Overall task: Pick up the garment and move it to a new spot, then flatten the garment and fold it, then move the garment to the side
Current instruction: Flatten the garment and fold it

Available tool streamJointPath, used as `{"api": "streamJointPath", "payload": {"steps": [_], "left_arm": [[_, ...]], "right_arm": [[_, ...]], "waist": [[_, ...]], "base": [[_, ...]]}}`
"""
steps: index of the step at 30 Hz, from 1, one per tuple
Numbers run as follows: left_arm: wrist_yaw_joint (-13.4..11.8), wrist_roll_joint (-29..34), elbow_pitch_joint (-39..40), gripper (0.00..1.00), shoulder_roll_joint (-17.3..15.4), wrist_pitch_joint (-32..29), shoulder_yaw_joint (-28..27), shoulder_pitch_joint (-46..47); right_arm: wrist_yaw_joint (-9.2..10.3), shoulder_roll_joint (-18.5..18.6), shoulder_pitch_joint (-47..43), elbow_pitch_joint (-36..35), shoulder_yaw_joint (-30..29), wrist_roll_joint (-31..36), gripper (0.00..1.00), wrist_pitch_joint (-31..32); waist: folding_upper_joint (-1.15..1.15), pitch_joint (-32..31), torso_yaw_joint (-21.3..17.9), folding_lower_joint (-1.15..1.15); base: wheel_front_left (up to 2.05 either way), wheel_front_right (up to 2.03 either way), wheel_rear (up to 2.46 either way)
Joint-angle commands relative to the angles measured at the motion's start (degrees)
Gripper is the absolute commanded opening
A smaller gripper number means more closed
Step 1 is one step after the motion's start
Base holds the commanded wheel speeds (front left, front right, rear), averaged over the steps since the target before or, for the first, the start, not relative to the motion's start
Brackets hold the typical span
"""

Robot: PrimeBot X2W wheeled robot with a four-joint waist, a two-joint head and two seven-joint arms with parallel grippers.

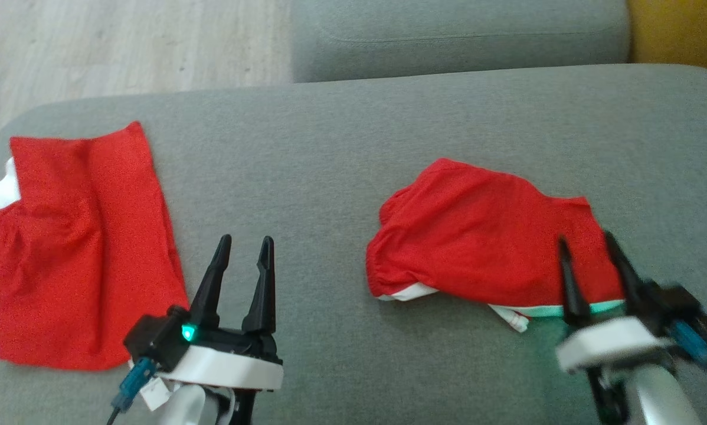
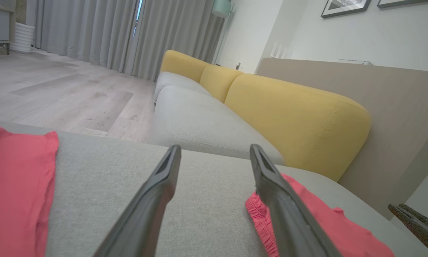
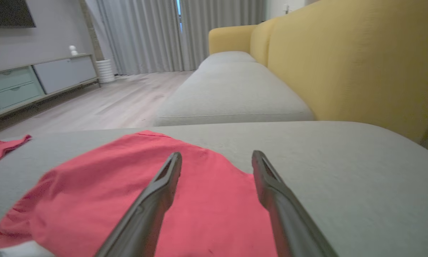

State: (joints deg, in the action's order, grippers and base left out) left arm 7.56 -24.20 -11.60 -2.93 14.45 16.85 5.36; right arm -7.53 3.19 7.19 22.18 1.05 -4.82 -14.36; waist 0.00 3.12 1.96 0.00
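At the far left a flat red cloth garment with a white edge (image 1: 82, 248) lies spread on the wide grey fabric sofa cushion (image 1: 330, 136). We take it to be a separate piece, not the one in hand. Near it, the left gripper (image 1: 246, 238) hovers over bare cushion between the two red pieces, its jaws moderately spread and empty.

To the right lies the task's thing as we judge it: a crumpled red garment with white and green trim (image 1: 477, 236), bunched in loose layers, well apart from the flat piece. The right gripper (image 1: 586, 238) is over the garment's near right corner with its jaws apart and nothing between them. The head view is blurred there, so we cannot tell whether the fingers touch the cloth.

From here we see these risks:
- Closing on the top layer alone would leave the rest hanging in a twist, which makes flattening harder.
- Coming down too deep could pinch the cushion cover along with the cloth.
- Carrying the piece too far left could lay it over the flat garment, red on red.
- The idle left gripper sits right on that path and could snag trailing cloth.
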Motion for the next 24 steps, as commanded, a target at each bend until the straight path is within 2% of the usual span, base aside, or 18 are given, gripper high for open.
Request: {"api": "streamJointPath", "payload": {"steps": [1,4,14,21,24], "left_arm": [[-0.08,-0.1,2.01,1.0,0.05,0.55,-1.54,0.84],[-0.08,-0.46,1.81,1.0,0.05,0.55,-1.19,0.52],[-0.38,-0.11,-1.87,1.0,0.05,0.55,2.03,1.16],[-0.44,-1.66,-9.33,1.0,0.05,-4.32,11.56,3.89],[-0.6,-4.31,-11.88,1.0,0.05,-5.82,14.96,5.99]], "right_arm": [[0.04,-0.18,-0.85,-2.93,-0.52,0.91,1.0,-0.61],[0.04,-0.27,-5.21,-4.34,-3.99,0.1,1.0,-0.62],[0.04,-0.3,-6.35,-5.8,-3.26,-2.08,1.0,-0.63],[0.04,-0.31,-5.32,-5.61,-2.49,-1.77,1.0,-0.63],[0.04,-0.31,-4.45,-5.76,-1.65,-2.0,1.0,-0.63]], "waist": [[0.0,-0.43,-1.12,0.0],[0.0,-0.53,-2.4,0.0],[0.0,0.29,-4.3,0.0],[0.0,1.33,-5.17,0.0],[0.0,2.48,-6.23,0.0]], "base": [[0.0,0.0,0.0],[0.0,0.0,0.0],[0.0,0.0,0.0],[0.0,0.0,0.0],[0.0,0.0,0.0]]}}
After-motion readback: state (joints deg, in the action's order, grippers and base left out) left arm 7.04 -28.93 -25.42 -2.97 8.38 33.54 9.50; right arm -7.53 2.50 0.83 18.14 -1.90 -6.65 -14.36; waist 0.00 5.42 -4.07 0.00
